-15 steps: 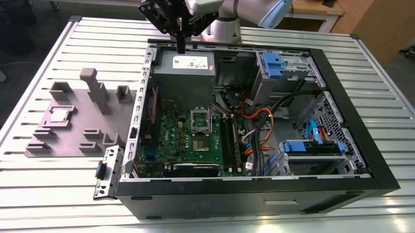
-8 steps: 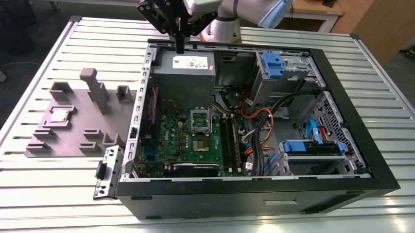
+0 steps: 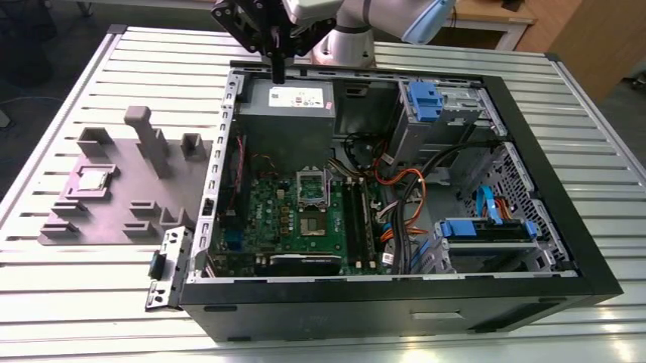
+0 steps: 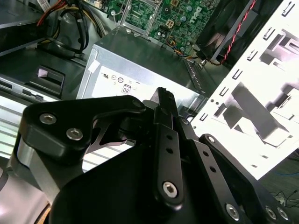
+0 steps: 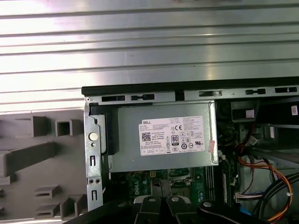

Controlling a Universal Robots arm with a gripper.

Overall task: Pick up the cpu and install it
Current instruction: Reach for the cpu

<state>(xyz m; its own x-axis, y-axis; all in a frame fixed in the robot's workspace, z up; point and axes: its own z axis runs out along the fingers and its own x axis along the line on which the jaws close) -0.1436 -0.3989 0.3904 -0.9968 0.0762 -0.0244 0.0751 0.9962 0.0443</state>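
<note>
Though clenched on nothing, the matte black, angular gripper (image 3: pixel 277 74) hangs over the grey sheet-metal power supply (image 3: pixel 287 117) inside the open computer case (image 3: pixel 404 314). Well apart, at the exterior view's left, the cpu (image 3: pixel 94 179), small, square and silvery-topped, lies on a grey moulded fixture (image 3: pixel 111 219) on the ribbed aluminium table (image 3: pixel 60 302).

Slatted metal table (image 3: pixel 60 302), wooden cabinet (image 3: pixel 595 38), dark floor (image 3: pixel 15 162)
</note>
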